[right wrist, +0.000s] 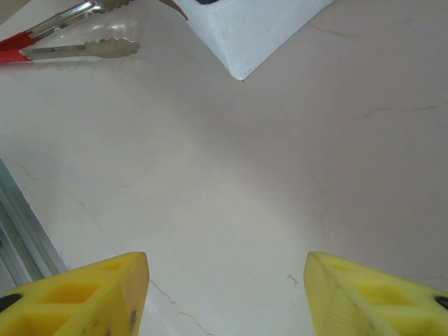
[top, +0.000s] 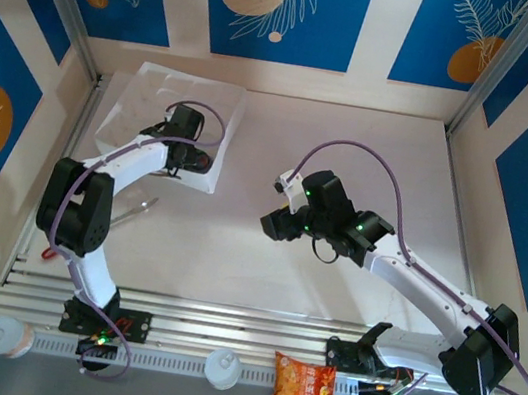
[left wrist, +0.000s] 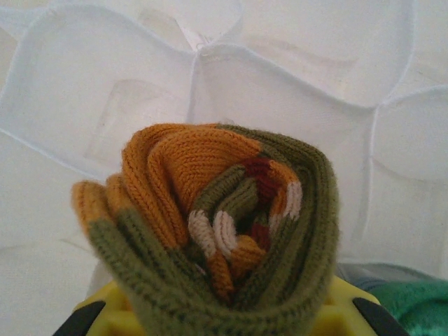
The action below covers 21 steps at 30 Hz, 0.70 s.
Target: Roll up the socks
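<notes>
The olive-brown sock, with orange heel and striped bands, is rolled into a tight bundle. My left gripper is shut on it, with yellow fingers at both sides below the roll. It hangs over the white honeycomb organizer. A patch of green fabric shows at the lower right edge; I cannot tell if it is the grey-blue sock. From above, the left gripper is at the organizer's near right corner. My right gripper is open over bare table, at mid-table.
Metal tongs with red handles lie on the table left of centre. A corner of the white organizer shows ahead of the right gripper. An orange snack packet lies by the near rail, between the arm bases.
</notes>
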Each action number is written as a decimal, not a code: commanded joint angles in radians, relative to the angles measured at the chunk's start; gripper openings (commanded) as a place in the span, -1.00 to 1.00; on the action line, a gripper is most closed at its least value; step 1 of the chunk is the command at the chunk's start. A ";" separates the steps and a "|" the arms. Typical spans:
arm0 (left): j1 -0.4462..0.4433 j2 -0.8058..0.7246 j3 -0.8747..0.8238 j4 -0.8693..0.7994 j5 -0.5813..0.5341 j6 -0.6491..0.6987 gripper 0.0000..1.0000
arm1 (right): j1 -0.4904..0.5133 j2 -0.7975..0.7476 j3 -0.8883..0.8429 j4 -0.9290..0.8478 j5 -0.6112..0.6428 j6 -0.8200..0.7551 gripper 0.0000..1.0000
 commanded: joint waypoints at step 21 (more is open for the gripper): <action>-0.008 -0.097 0.134 -0.415 0.209 -0.288 0.53 | -0.011 0.029 -0.009 0.055 -0.053 0.015 0.19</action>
